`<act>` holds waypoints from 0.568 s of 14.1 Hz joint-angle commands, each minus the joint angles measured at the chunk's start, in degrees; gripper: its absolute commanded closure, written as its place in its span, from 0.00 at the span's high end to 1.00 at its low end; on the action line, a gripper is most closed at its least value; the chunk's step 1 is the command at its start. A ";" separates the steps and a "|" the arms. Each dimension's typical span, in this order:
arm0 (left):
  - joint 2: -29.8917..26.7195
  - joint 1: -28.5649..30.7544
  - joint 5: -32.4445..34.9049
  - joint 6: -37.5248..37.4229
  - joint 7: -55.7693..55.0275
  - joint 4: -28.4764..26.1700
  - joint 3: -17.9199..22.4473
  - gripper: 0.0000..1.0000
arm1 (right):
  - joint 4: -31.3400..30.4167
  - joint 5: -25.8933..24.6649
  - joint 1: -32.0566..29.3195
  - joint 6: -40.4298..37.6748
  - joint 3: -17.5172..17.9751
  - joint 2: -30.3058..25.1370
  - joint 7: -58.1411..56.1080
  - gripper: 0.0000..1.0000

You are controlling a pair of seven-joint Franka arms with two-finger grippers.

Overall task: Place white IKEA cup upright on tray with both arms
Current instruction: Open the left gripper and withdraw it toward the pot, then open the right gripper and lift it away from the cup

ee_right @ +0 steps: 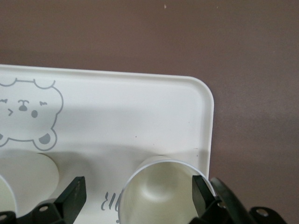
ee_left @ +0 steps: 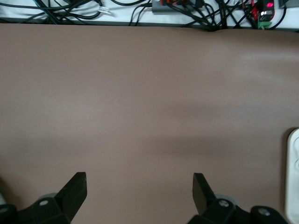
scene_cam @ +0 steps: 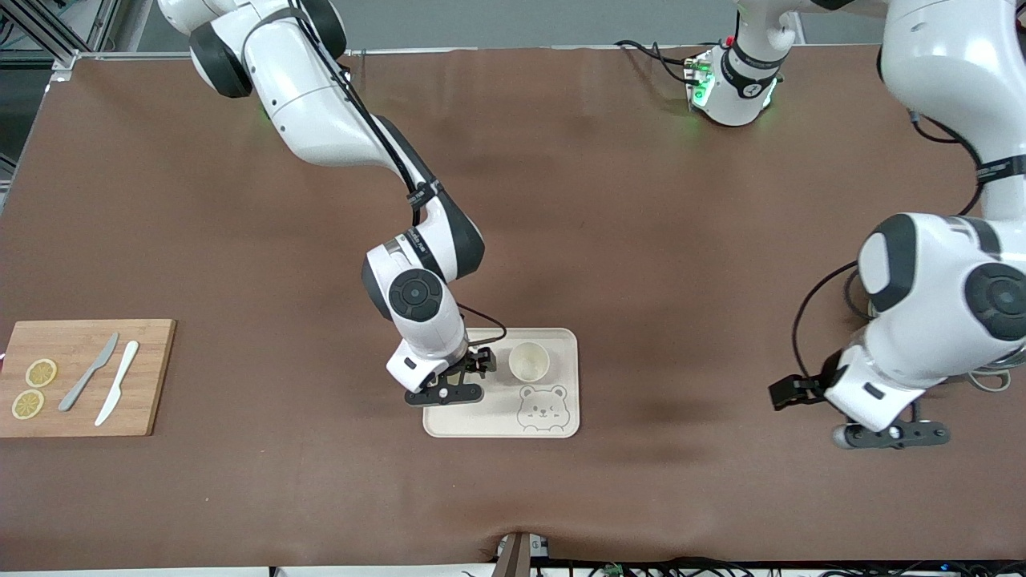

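White cups (scene_cam: 529, 361), two, upright on tray (scene_cam: 553, 425); right gripper (scene_cam: 469, 373) fingers wide beside one; left gripper (ee_left: 139, 193) fingers wide, moving.

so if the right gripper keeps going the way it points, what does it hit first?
Likely one of the white cups: it stands upright on the tray, partly between the open fingers of the right gripper. Depth is unclear, so the tray surface could come first.

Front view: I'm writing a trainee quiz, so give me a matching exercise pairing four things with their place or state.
Things:
1. cup
2. lemon slices
3. left gripper
4. right gripper

Places:
A. on the cutting board
B. open, moving over bare table
C. upright on the tray
D. open, over the tray by the cup

Pairs: 1-C, 2-A, 3-B, 4-D
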 commanded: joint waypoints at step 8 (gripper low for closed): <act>-22.35 0.56 -0.89 -3.22 4.15 -20.27 -0.95 1.00 | 0.53 0.06 -6.18 -7.49 0.46 -6.13 0.25 1.00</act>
